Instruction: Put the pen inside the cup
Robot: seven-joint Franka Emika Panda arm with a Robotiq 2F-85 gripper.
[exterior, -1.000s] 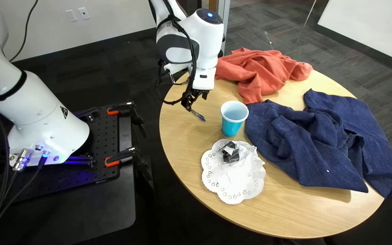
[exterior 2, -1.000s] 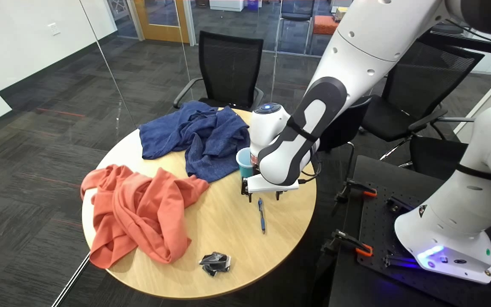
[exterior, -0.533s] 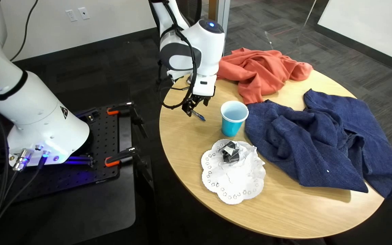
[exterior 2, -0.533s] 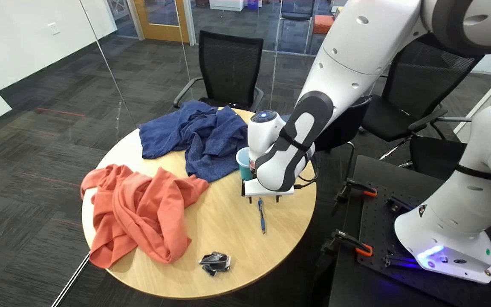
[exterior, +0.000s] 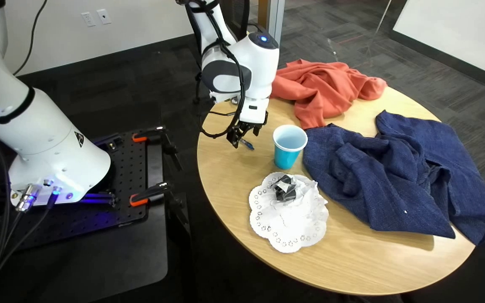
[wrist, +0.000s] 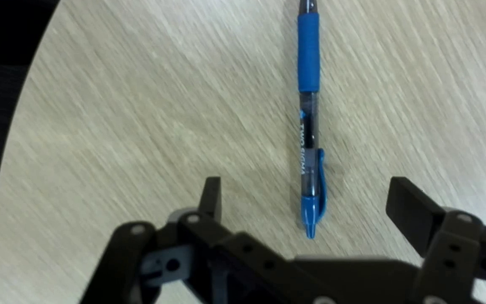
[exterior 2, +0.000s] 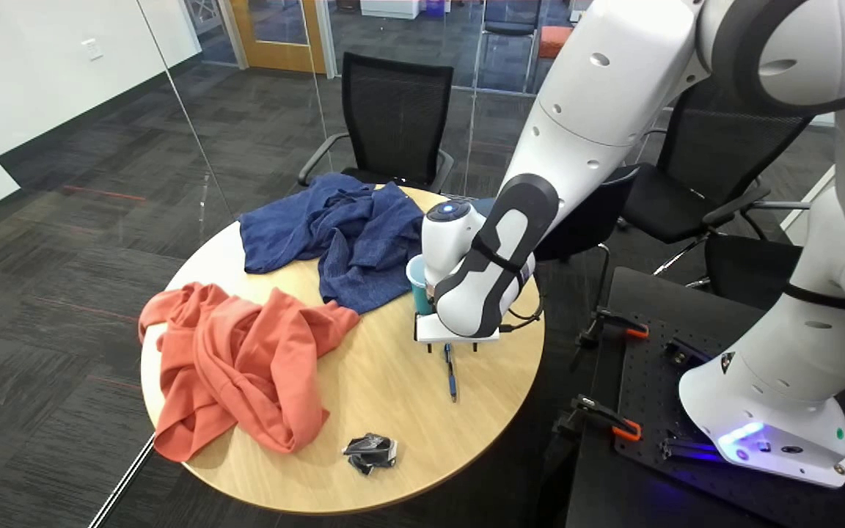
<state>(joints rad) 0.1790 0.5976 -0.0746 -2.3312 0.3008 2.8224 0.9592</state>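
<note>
A blue pen with a clear barrel (wrist: 309,122) lies flat on the round wooden table. It also shows in both exterior views (exterior: 247,144) (exterior 2: 451,378), partly hidden by my gripper. My gripper (wrist: 304,183) is open and empty, above the pen's clip end. In the wrist view its fingers stand on either side of the pen, apart from it. The gripper also shows in both exterior views (exterior: 245,139) (exterior 2: 452,347). A light blue cup (exterior: 286,153) stands upright beside the gripper. The arm partly hides the cup in an exterior view (exterior 2: 419,287).
An orange cloth (exterior: 326,90) and a dark blue cloth (exterior: 377,176) lie on the table (exterior: 352,261). A white doily (exterior: 286,235) with crumpled wrapping (exterior: 285,188) lies near the cup. A black packet (exterior 2: 371,451) lies near the table edge.
My gripper has moved down, closer to the table and the pen. It stays open. The pen and the cup have not moved.
</note>
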